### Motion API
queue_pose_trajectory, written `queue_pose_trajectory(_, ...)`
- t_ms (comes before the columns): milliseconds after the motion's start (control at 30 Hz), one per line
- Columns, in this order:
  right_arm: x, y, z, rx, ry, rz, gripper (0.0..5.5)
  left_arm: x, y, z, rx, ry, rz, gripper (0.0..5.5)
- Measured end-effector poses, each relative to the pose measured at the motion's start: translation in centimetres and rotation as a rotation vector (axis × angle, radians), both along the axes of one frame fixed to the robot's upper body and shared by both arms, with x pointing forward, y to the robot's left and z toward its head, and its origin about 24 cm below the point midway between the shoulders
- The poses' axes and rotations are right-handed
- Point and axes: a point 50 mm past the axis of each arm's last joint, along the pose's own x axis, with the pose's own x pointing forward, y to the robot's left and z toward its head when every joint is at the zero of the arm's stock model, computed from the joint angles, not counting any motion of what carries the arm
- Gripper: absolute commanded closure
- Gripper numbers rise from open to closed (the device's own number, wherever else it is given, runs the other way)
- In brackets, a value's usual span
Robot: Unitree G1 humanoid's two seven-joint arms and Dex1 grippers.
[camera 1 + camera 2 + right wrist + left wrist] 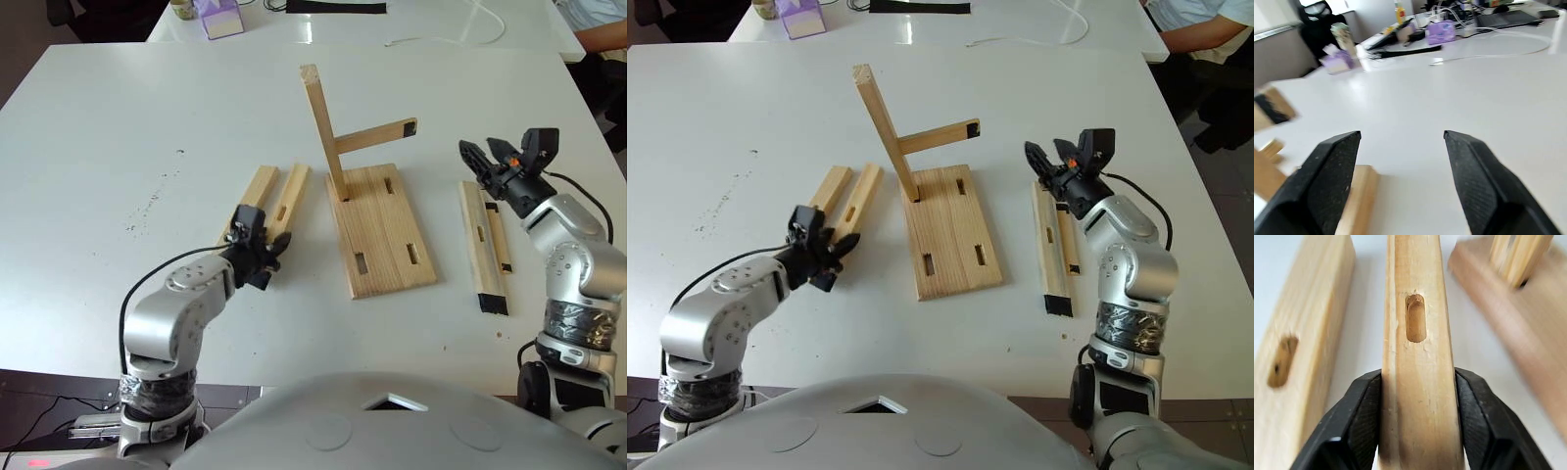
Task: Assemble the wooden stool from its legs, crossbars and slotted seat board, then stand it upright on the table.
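My left gripper point(1418, 401) clamps a leg point(290, 199) left of centre, beside the board point(392, 230); my right gripper point(500, 155) hangs open at right. Lift it upright, I judge, end squared to an empty slot point(361, 262).

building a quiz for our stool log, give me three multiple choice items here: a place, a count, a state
1. Which loose leg does the left gripper hold? A farther from the seat board; B nearer it; C right of it.
2. Legs standing in the board? A one; B two; C four.
3. The right gripper is: A shut on a crossbar; B shut on a leg; C open.
1 B, the board lies beside the gripped leg; 2 A, one upright leg sits in a slot; 3 C, its fingers stand apart, empty.
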Motion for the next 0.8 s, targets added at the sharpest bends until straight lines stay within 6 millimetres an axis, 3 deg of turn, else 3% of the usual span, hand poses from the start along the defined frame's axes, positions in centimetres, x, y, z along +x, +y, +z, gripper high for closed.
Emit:
queue_pose_trajectory(67, 0.1, 0.0, 1.9, 0.092, -0.030, 0.090, 2.36, 0.8, 2.1, 2.2, -0.119, -0.101, 0.045, 3.44)
queue_pose_trajectory(167, 0.7, -0.5, 5.0, 0.216, -0.099, 0.145, 2.36, 0.4, 3.9, 4.0, -0.333, -0.215, 0.084, 3.44)
queue_pose_trajectory(333, 0.8, 3.0, 11.1, 0.398, -0.205, 0.521, 2.36, -0.4, 4.8, 7.9, -0.616, -0.492, 0.028, 3.44)
queue_pose_trajectory(433, 0.6, 5.3, 12.4, 0.439, -0.123, 0.735, 2.36, 0.0, 3.1, 11.6, -0.736, -0.639, -0.187, 3.44)
queue_pose_trajectory(500, 0.6, 6.3, 13.1, 0.446, -0.075, 0.842, 2.36, 0.4, 0.9, 14.0, -0.786, -0.685, -0.416, 3.44)
queue_pose_trajectory(600, 1.1, 7.1, 14.2, 0.436, -0.025, 0.938, 2.36, 0.6, -1.1, 14.5, -0.810, -0.632, -0.627, 3.44)
queue_pose_trajectory(800, 1.8, 7.8, 16.0, 0.427, -0.017, 1.060, 2.36, 0.8, -2.1, 14.0, -0.794, -0.577, -0.770, 3.44)
